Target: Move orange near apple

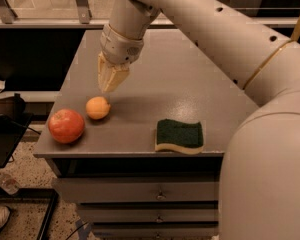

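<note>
The orange (98, 108) is a small pale yellow-orange fruit lying on the grey table (190, 94) near its front left. The apple (66, 126) is a larger shiny red fruit just left of it and a little nearer the front edge, with a narrow gap between the two. My gripper (108, 86) hangs from the arm above and slightly behind the orange. It points down, is clear of the orange, and holds nothing.
A dark green sponge with a yellow base (180, 135) lies near the front edge, right of the fruits. The robot's arm (230, 39) spans the right side of the table. Drawers sit under the tabletop, and a railing runs behind it.
</note>
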### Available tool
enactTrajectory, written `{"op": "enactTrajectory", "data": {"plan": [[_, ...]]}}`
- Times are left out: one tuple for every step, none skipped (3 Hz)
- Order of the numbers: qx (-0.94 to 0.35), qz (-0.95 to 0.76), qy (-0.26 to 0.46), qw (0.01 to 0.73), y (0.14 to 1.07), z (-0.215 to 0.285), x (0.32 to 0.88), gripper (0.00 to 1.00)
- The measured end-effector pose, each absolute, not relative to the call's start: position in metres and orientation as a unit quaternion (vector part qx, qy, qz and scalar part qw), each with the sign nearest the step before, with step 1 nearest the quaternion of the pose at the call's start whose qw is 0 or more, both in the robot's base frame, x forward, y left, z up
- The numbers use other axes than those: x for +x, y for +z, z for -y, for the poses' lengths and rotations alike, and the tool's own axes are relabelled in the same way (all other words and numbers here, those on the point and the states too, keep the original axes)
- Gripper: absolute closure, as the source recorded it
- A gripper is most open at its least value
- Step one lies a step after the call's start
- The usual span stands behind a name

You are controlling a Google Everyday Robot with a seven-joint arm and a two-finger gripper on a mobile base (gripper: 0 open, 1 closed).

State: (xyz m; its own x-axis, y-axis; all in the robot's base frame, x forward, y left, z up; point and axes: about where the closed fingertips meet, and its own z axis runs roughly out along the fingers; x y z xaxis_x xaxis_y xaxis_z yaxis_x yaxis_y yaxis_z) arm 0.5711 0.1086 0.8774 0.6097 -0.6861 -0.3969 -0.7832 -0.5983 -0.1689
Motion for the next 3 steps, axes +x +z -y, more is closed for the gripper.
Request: {"op": "enactTrajectory", "data": {"plan": [[-0.881, -0.416, 0.147, 0.168, 0.8763, -0.1114, 0.5724, 0.13], [-0.881, -0.416, 0.146, 0.171, 0.8751, -0.1140, 0.5736, 0.00], [-0.881, -0.416, 0.146, 0.171, 0.8751, -0.1141, 0.5736, 0.00]]}}
